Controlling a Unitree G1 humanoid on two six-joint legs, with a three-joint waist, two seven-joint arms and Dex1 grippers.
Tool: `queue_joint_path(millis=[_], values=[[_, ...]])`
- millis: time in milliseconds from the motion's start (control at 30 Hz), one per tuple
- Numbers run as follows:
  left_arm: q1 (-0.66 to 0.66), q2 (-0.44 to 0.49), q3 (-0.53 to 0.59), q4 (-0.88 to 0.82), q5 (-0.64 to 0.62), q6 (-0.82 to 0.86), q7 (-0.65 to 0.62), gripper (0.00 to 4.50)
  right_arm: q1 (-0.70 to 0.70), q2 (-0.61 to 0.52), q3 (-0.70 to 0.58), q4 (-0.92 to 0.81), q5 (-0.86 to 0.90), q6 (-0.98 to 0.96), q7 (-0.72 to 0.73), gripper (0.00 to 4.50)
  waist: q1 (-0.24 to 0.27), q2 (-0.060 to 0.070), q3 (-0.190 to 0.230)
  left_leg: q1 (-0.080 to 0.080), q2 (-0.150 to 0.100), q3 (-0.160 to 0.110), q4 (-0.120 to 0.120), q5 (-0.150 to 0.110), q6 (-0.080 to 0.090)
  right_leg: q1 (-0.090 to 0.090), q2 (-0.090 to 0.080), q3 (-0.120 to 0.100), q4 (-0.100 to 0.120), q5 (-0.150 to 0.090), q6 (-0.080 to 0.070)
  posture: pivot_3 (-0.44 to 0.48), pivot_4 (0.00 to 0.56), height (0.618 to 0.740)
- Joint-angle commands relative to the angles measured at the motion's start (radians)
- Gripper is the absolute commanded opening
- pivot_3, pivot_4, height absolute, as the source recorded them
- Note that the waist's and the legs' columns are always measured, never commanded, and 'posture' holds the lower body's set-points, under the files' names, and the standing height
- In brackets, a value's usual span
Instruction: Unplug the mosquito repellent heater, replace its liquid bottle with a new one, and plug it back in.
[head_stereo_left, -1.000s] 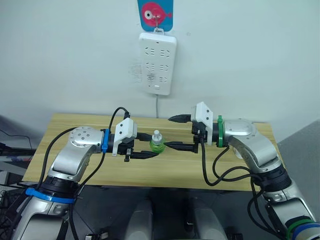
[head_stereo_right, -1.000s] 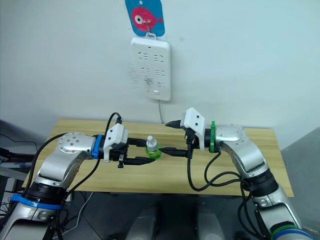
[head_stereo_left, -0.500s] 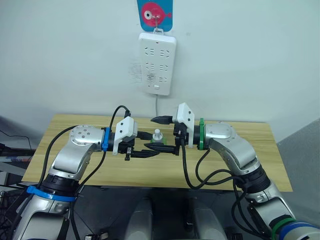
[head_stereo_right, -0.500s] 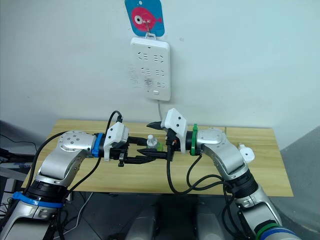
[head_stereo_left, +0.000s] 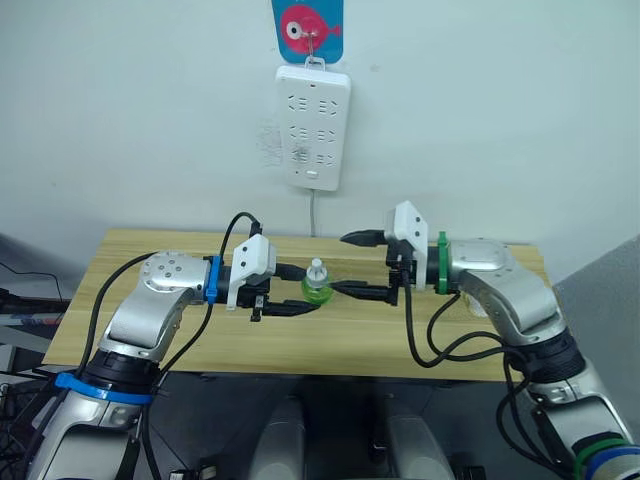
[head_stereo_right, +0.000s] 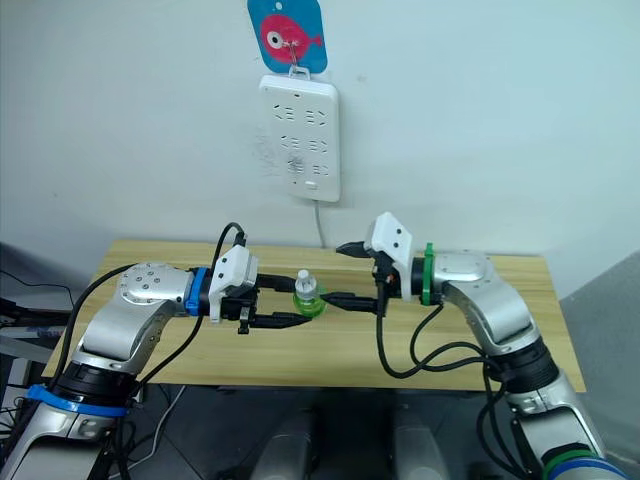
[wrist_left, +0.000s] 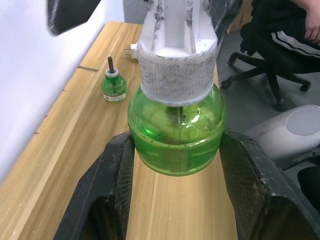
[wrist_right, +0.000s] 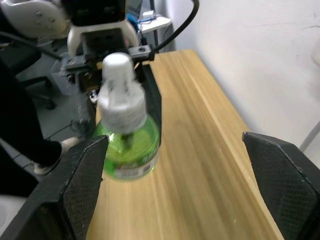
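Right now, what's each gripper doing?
Left gripper: shut on the green bottle.
Right gripper: open, holding nothing, beside that bottle.

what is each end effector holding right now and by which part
The left end effector clamps the green bottle by its round body. The right end effector is open, holding nothing.

2 green liquid bottles are counted: 1 w/ a white cap, held above the table, and 1 w/ a bare dark wick, stood on the table. 1 wooden table is seen. 1 white power strip is hung on the wall, under 1 blue fish hook. 2 grippers are counted: left, right. 1 seated person is seen.
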Motion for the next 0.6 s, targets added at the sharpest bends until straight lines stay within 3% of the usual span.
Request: queue_joint_path(millis=[33,133,233,600], values=[[0.006,-0.001,0.015,-0.019,-0.012,-0.015,-0.002,2.21,0.0,-0.001,-0.048,-0.096,0.119,0.072,0.034,4.47,0.0,0.0,0.0,0.0,0.0,0.0,0.0,0.0,0.0,0.0,0.0,0.0,0.0,0.0,0.0,0.037,0.196,0.74],[0.009,-0.001,0.016,-0.022,-0.013,-0.016,-0.001,2.21,-0.006,0.032,-0.064,-0.121,0.178,0.137,-0.007,4.13,0.0,0.0,-0.001,0.0,0.0,0.0,0.0,0.0,0.0,0.0,0.0,0.0,0.0,0.0,0.0,0.038,0.19,0.74],[0.009,-0.002,0.016,-0.025,-0.013,-0.015,0.0,2.21,-0.01,0.052,-0.063,-0.13,0.187,0.164,-0.039,3.26,0.0,0.0,-0.002,0.0,0.0,0.0,0.0,0.0,0.0,0.0,0.0,0.0,0.0,0.0,0.0,0.038,0.19,0.74],[0.008,-0.003,0.011,-0.032,-0.011,-0.017,0.002,2.21,-0.032,0.123,-0.027,-0.126,0.169,0.17,-0.096,3.26,0.0,0.0,-0.005,0.0,0.0,0.0,0.0,0.0,0.0,0.0,0.0,0.0,0.0,0.0,0.0,0.043,0.189,0.74]])
